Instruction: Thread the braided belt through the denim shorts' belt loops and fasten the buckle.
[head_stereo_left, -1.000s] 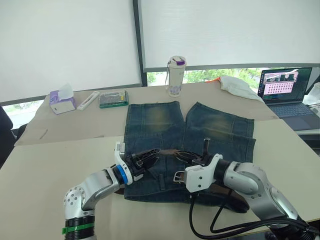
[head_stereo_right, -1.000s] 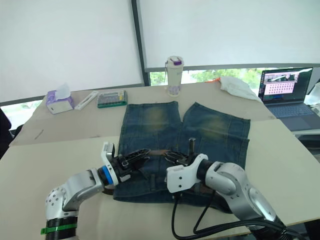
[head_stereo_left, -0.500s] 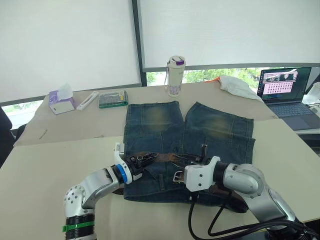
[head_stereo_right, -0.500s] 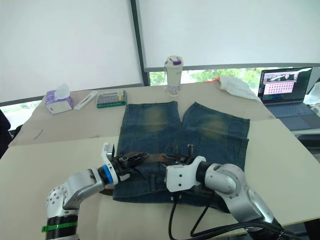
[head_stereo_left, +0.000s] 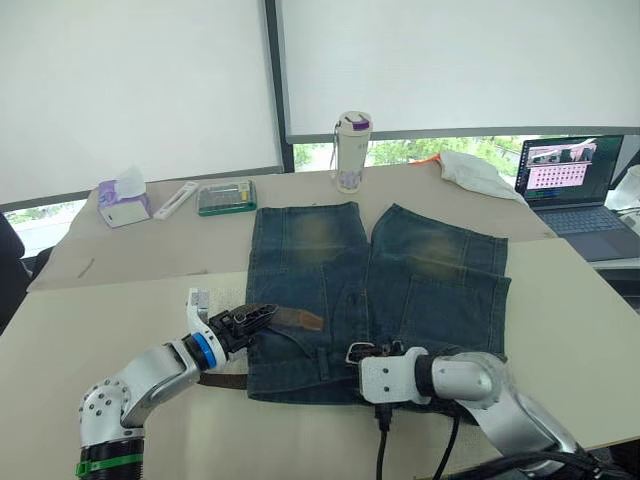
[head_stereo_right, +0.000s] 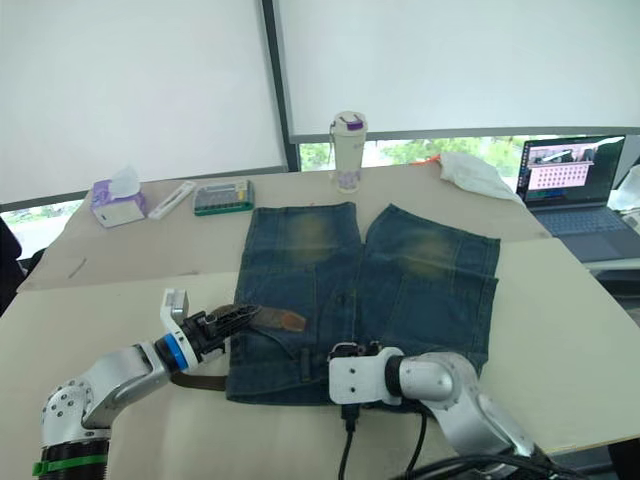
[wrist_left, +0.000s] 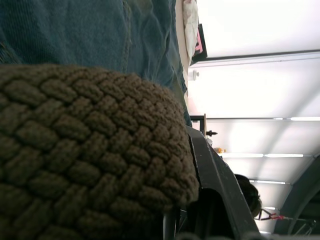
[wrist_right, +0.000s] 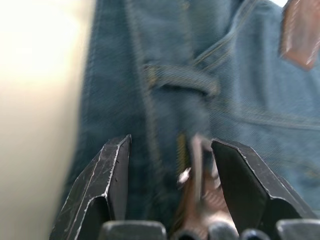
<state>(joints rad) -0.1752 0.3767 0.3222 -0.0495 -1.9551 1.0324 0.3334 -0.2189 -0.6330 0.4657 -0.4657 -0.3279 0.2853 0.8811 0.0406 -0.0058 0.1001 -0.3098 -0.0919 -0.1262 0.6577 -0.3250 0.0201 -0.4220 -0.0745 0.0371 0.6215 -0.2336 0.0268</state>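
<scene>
The denim shorts (head_stereo_left: 385, 265) lie flat on the table, waistband toward me. My left gripper (head_stereo_left: 248, 319) hovers at the waistband's left part, shut on the braided belt (wrist_left: 85, 150) just behind its reddish-brown leather tip (head_stereo_left: 301, 320). Another stretch of the belt (head_stereo_left: 222, 380) runs out past the shorts' left edge onto the table. My right gripper (head_stereo_left: 374, 349) rests at the middle of the waistband, open, with the silver buckle (wrist_right: 196, 165) between its fingers (wrist_right: 112, 175). A belt loop (wrist_right: 181, 80) lies just ahead of it.
At the back stand a white bottle (head_stereo_left: 353, 150), a calculator (head_stereo_left: 227, 197), a white remote (head_stereo_left: 177, 200) and a tissue box (head_stereo_left: 125, 203). A white cloth (head_stereo_left: 475, 170) and an open laptop (head_stereo_left: 572, 180) sit at the far right. A black cable (head_stereo_left: 384, 445) hangs below my right wrist.
My left gripper has pulled the belt's leather tip to the left across the shorts. My right gripper has drawn back toward me to the waistband and now stands around the buckle.
</scene>
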